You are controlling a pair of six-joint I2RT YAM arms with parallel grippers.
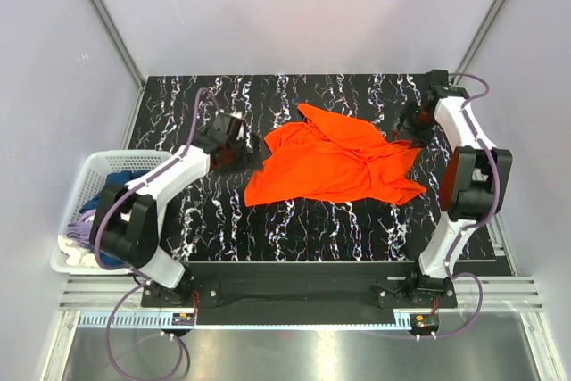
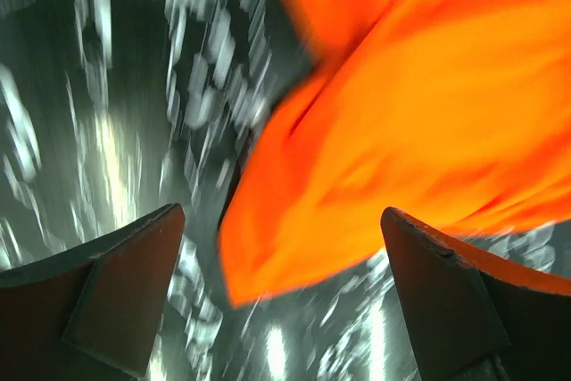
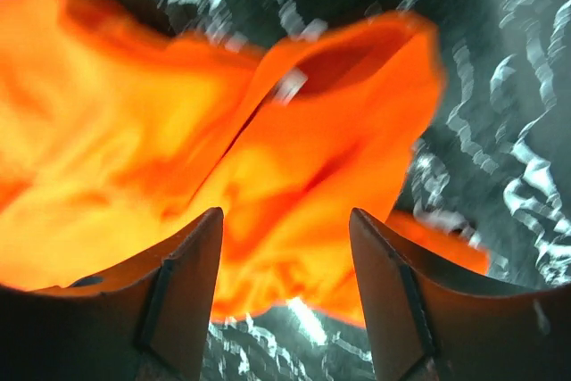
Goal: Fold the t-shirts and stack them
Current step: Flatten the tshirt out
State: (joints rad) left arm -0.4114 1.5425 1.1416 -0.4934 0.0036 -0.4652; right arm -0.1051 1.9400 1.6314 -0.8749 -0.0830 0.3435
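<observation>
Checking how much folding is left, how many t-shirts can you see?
4: orange shirt crumpled on the table; navy shirt, lavender shirt and cream shirt bunched in the white basket at left. More may be hidden underneath.

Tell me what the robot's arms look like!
Both the left arm and the right arm have white shells with chunky black joints. A thin purple cable loops along each one. The jaws at the ends are dark, flat wedges.

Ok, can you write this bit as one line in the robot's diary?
shirt: orange, crumpled on table | left gripper: open, empty | right gripper: open, empty | basket: more clothes inside
</observation>
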